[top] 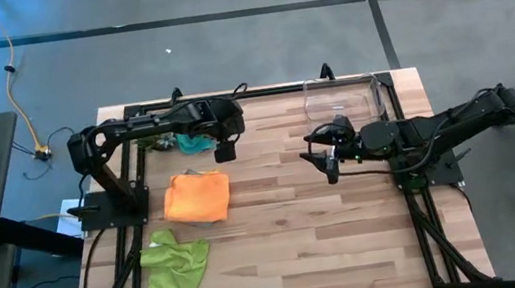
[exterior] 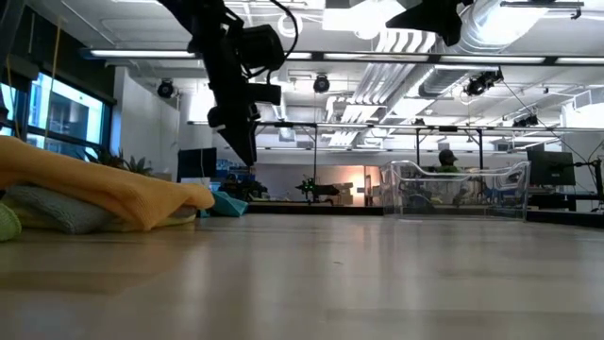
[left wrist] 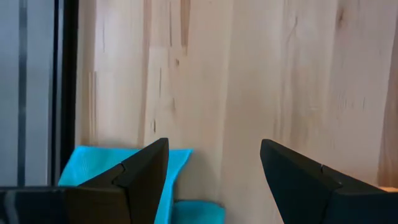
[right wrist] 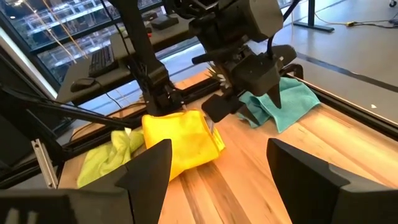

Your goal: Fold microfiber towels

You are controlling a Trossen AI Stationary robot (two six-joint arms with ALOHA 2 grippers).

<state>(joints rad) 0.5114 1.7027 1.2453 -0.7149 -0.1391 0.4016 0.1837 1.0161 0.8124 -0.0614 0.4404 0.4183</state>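
A teal towel (top: 193, 142) lies crumpled at the far left of the table, partly under my left arm. My left gripper (top: 225, 152) hangs open above bare wood just right of it, pointing steeply down; the teal towel (left wrist: 115, 167) shows beside one finger. A folded orange towel (top: 196, 196) lies flat nearer the front, and a grey cloth (exterior: 47, 210) shows under it in the low view. A lime green towel (top: 175, 262) lies crumpled near the front left. My right gripper (top: 327, 161) waits open above the table's middle right.
A clear plastic bin (top: 342, 98) stands at the far edge, right of centre. The table's black frame rails (top: 134, 197) run along its left and right sides. Bare wood (top: 300, 229) spreads across the middle and the front right.
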